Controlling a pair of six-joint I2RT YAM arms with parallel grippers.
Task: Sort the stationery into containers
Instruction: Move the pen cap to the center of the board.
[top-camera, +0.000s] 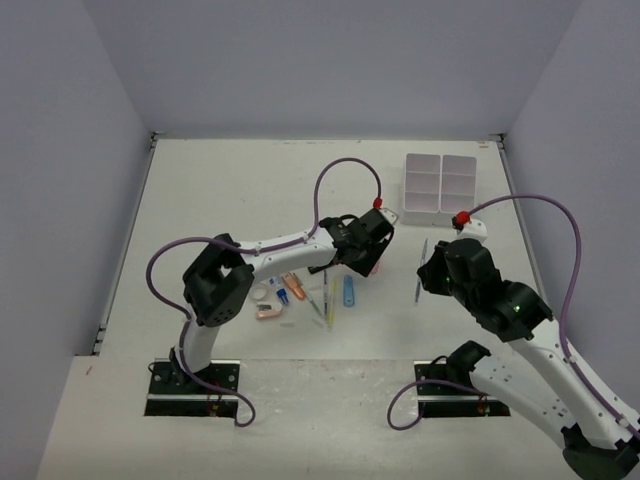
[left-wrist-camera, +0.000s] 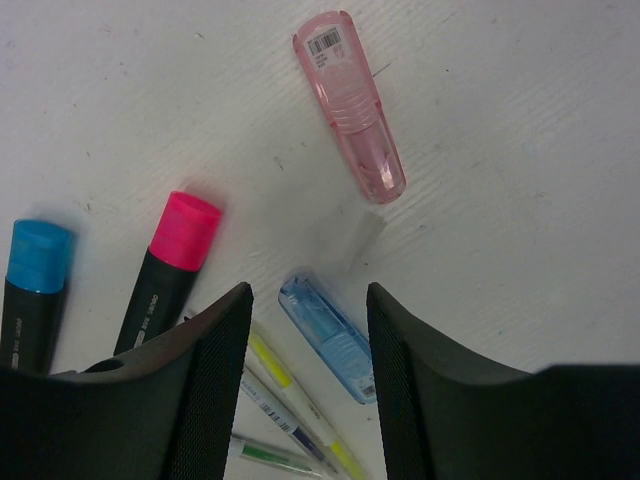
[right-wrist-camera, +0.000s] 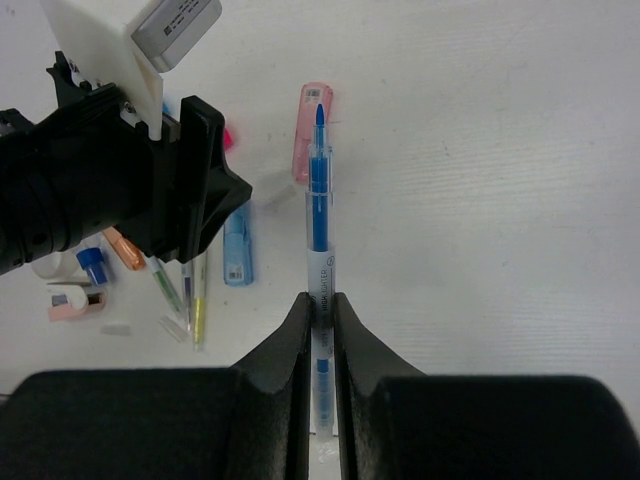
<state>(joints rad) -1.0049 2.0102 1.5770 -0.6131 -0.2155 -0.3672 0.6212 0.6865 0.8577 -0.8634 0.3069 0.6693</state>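
We see a white table (top-camera: 230, 180) with the two arms bolted at its near edge. The left arm (top-camera: 270, 250) reaches out over the middle, and the right arm (top-camera: 520, 320) bends in from the right.

The box (top-camera: 440, 187) stands on the far right part of the table, beyond the right gripper and well apart from the loose stationery.

The left gripper (left-wrist-camera: 308, 295) hangs over the scattered items with its fingers spread, holding nothing. The right gripper (right-wrist-camera: 320, 300) has its fingers pressed together, pinching the blue pen (right-wrist-camera: 319, 215) by its rear part. The tip points away from the wrist toward the pink piece. We cannot tell whether the pen touches the table.

The rest of the stationery lies on the table around the left gripper. In the left wrist view, a pink highlighter (left-wrist-camera: 170, 265) and a blue highlighter (left-wrist-camera: 35, 280) lie side by side but apart, left of the fingers. Thin pens (left-wrist-camera: 290, 400) lie in a loose fan under the gripper.

The blue piece (left-wrist-camera: 330, 335) lies on the table between the spread fingers, touching neither. The pink piece (left-wrist-camera: 352, 105) lies beyond it, apart. A copper piece (top-camera: 268, 312) sits near the left arm's elbow.
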